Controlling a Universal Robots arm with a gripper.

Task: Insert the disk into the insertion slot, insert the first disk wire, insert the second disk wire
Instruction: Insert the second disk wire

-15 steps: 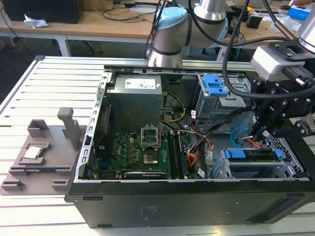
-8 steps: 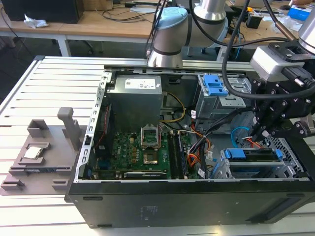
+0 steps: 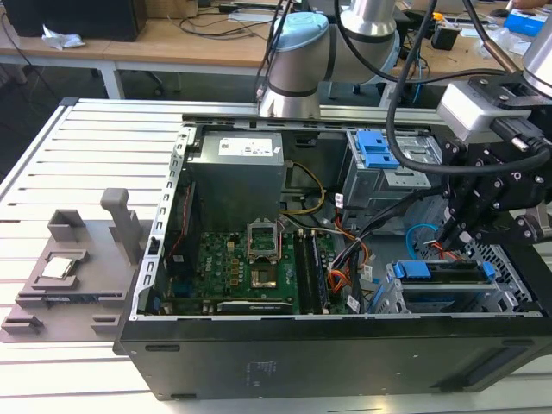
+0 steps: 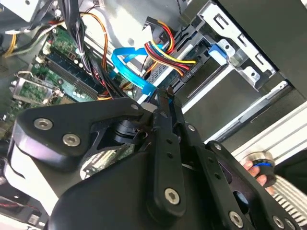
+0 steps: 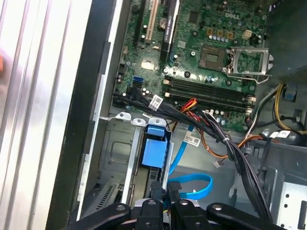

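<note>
The disk (image 3: 444,278) stands on edge in the insertion slot (image 3: 448,297); the fingers (image 4: 165,103) pinch the second disk wire (image 4: 128,64).

Green motherboard (image 3: 250,267), grey power supply (image 3: 237,181), perhaps a grey fixture (image 3: 73,276)
</note>
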